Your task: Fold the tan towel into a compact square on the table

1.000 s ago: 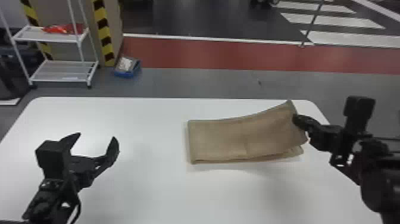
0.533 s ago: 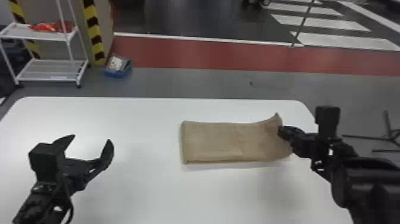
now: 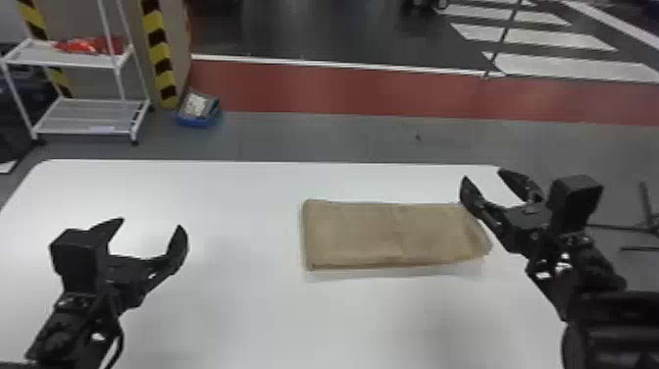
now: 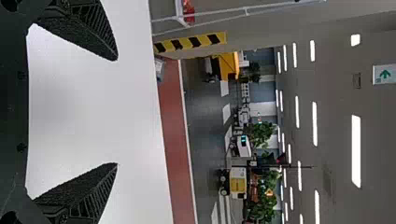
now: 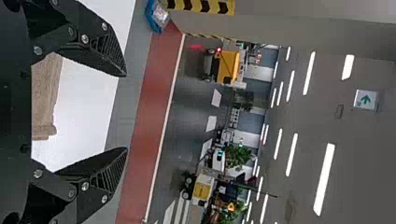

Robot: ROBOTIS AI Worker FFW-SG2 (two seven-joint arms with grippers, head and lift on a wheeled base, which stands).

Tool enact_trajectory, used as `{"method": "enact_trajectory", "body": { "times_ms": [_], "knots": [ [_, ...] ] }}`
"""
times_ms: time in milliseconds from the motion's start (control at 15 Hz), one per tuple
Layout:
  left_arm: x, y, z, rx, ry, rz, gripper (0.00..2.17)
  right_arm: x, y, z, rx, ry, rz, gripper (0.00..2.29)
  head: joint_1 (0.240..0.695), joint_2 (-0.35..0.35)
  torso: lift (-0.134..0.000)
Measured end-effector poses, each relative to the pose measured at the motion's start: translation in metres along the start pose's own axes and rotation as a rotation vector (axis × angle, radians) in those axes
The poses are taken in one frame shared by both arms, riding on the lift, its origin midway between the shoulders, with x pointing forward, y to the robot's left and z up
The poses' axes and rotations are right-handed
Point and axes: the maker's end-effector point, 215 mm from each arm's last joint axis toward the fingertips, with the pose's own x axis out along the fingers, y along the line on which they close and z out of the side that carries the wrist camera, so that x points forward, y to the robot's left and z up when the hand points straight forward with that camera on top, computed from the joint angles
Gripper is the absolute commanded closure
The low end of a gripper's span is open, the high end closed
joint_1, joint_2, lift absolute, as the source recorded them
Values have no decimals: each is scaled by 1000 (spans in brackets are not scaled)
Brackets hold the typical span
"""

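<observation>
In the head view, the tan towel [image 3: 392, 235] lies as a flat folded rectangle on the right half of the white table [image 3: 235, 314]. My right gripper [image 3: 483, 179] is open at the towel's right end, above its back right corner. My left gripper [image 3: 151, 226] stands open over the table's left part, well away from the towel. Open fingers with nothing between them frame the left gripper [image 4: 116, 112] in the left wrist view. In the right wrist view, part of the towel [image 5: 45, 95] appears beyond the open right gripper [image 5: 126, 112].
Beyond the table's back edge stand a white shelf rack [image 3: 88, 115] and a blue bin [image 3: 198, 110] on the floor. Bare tabletop stretches between the left gripper and the towel. A black stand [image 3: 647, 228] is on the floor at the right.
My right gripper has let go of the towel's right end and opened. That raised end has come down flat. The head view has shifted slightly; the left gripper remains open.
</observation>
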Motion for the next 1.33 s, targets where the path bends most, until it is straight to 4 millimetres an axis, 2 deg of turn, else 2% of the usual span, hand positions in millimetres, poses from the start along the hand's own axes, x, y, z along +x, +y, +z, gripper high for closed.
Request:
{"method": "enact_trajectory", "body": {
  "times_ms": [133, 200, 333, 533, 867, 1333],
  "knots": [
    [1, -2, 2, -1, -4, -1, 70, -2, 19, -17, 32, 39, 63, 1862, 695, -130, -109],
    [1, -2, 3, -1, -8, 0, 70, -3, 32, -31, 55, 70, 107, 2061, 695, -123, -109],
    [0, -1, 5, -3, -16, 3, 70, 1, 63, -56, 95, 116, 202, 2246, 695, -95, -109],
    [0, 0, 8, -5, -24, 5, 70, 12, 108, -79, 131, 144, 299, 2250, 695, -59, -109],
    [1, -1, 15, -8, -45, 2, 70, 23, 195, -98, 153, 179, 412, 2250, 695, 24, -109],
    [4, -2, 22, -8, -59, -5, 70, 22, 267, -114, 174, 241, 481, 2250, 695, 88, -109]
  ]
}}
